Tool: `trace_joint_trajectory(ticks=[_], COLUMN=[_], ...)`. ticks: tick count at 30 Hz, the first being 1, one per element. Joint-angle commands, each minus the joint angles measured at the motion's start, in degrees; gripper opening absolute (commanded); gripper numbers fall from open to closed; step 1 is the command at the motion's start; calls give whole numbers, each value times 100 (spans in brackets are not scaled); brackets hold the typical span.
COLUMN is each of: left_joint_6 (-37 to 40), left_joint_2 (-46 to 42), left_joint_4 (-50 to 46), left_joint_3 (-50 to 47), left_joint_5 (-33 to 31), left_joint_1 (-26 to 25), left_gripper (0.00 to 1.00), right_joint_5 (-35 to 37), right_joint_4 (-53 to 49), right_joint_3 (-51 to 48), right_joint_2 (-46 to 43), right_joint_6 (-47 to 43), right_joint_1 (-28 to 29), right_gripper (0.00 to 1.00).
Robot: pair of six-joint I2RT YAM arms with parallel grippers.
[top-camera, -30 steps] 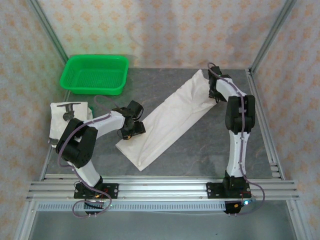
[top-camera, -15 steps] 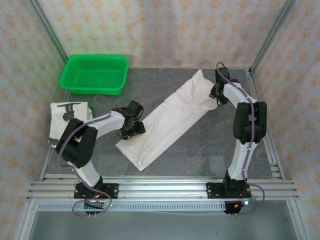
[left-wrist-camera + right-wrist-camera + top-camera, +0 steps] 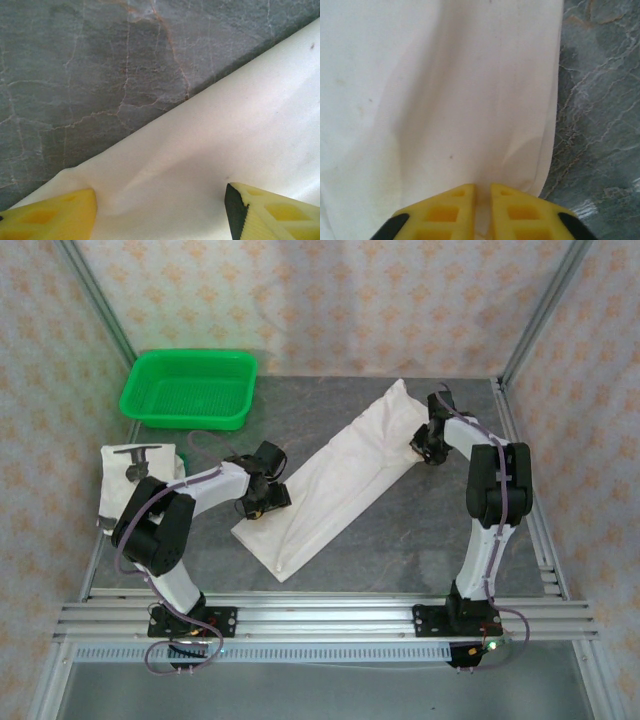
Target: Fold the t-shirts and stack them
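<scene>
You have two: long t-shirt [image 3: 335, 485] mid-frame, folded t-shirt [image 3: 115, 482] at left. Right gripper [image 3: 482, 194] jaws pinch the long t-shirt; left gripper [image 3: 161, 201] jaws gape.

Green basket [image 3: 188, 390] sits far left on the grey table [image 3: 400, 530].
</scene>
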Motion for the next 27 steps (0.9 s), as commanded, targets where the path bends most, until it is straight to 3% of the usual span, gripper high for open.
trace_joint_trajectory(ticks=[1, 16, 17, 18, 20, 23, 27], left_joint_6=[-41, -59, -58, -59, -54, -15, -104], left_joint_2=[57, 116, 106, 98, 63, 20, 19], left_joint_4=[-109, -108, -108, -117, -131, -117, -47], left_joint_3=[56, 106, 106, 108, 100, 83, -72], left_joint_5=[31, 59, 60, 58, 44, 34, 105], left_joint_1=[0, -4, 2, -5, 1, 0, -8], left_gripper=[70, 69, 69, 69, 69, 69, 69], right_joint_5=[-113, -753, -543, -227, 118, 165, 67], right_joint_4=[145, 786, 722, 690, 762, 889, 967], right_joint_3=[11, 259, 262, 196, -12, -345, -756], right_joint_2=[-285, -345, -357, -401, -541, -776, -960], right_joint_6=[21, -396, -342, -310, -280, -271, -216], right_joint_1=[-6, 125, 117, 101, 37, -41, -16], right_gripper=[3, 0, 4, 23, 44, 56, 58])
